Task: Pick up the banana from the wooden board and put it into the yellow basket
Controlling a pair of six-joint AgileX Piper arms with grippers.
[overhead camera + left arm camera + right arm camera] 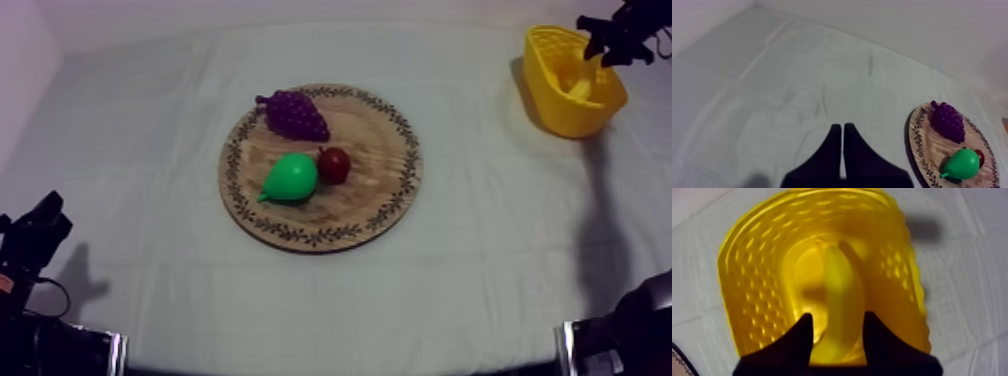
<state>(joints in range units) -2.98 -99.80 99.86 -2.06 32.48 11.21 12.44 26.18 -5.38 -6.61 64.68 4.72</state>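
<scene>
The banana (pixel 842 288) in the yellow basket (pixel 752 288)
Empty, spread right gripper (pixel 838 315) hides its near end; left gripper (pixel 843 126) pinched closed

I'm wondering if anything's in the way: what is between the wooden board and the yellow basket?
Nothing is. In the top view, the stretch between the wooden board and the yellow basket is bare grey-white cloth.
</scene>
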